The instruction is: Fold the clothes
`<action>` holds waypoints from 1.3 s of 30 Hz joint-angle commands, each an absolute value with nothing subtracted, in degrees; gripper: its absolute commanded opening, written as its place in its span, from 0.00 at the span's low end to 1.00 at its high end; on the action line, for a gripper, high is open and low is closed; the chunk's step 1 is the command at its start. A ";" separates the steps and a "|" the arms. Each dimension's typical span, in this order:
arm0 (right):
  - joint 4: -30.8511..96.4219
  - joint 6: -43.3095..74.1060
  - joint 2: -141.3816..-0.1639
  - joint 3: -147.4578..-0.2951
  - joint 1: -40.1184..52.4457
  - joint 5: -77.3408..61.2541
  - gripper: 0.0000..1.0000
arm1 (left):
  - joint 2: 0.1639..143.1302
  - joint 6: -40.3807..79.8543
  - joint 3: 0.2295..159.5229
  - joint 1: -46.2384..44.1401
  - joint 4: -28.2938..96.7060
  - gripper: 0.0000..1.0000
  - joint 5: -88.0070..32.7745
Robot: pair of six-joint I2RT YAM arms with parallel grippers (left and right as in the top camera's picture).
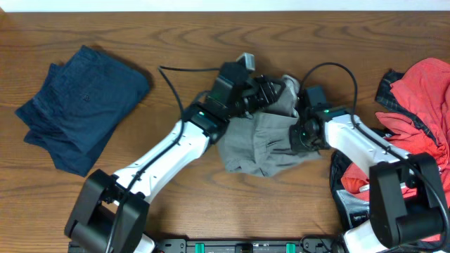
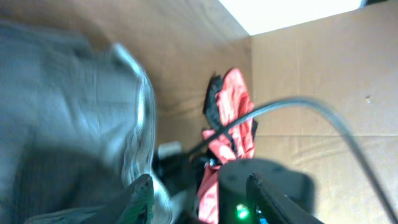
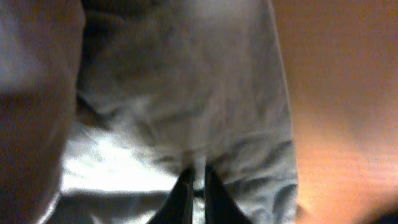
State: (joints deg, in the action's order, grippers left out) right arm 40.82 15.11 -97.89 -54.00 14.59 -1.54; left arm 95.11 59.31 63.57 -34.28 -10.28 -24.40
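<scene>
While grey shorts [image 1: 264, 144] lie bunched on table [image 1: 211, 28], right tool [image 3: 198, 180] pinches them, jaws narrow; left tool [image 1: 275, 93] opening: cannot tell.

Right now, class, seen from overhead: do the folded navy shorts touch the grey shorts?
No: the navy shorts lie apart at the left, with bare table between them and the grey shorts.

L gripper [image 1: 276, 95] tips show above grey shorts; red clothes [image 1: 422, 88] cut off rt.
</scene>
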 commanded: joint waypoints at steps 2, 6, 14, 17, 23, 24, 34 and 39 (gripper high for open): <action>46.72 15.84 -89.69 -60.90 9.47 2.81 0.13 | 93.10 53.23 64.97 -29.02 -9.85 0.51 -27.66; 49.28 15.42 -81.78 -67.40 6.66 1.02 0.12 | 93.82 48.05 64.95 -24.95 -5.32 0.51 -25.10; 40.60 10.22 -77.32 -68.84 11.09 -19.79 0.12 | 98.35 43.07 64.95 -23.31 -1.21 0.51 -17.02; 38.52 10.22 -80.62 -67.83 14.26 -22.11 0.13 | 101.23 43.07 64.95 -23.31 -2.04 0.52 -16.84; 39.48 10.20 -90.00 -67.66 19.53 -22.11 0.07 | 106.89 43.09 64.95 -23.31 -2.96 0.52 -16.86; 40.38 10.17 -91.33 -67.66 20.08 -22.11 0.07 | 107.57 43.09 64.95 -23.31 -2.96 0.51 -16.86; 64.86 11.97 -94.43 -67.61 19.35 -2.33 0.02 | 111.04 42.81 64.95 -23.31 7.49 0.52 -17.06; 62.00 11.97 -94.74 -66.35 18.59 -0.80 0.06 | 111.02 42.39 64.93 -23.38 20.60 0.52 -17.06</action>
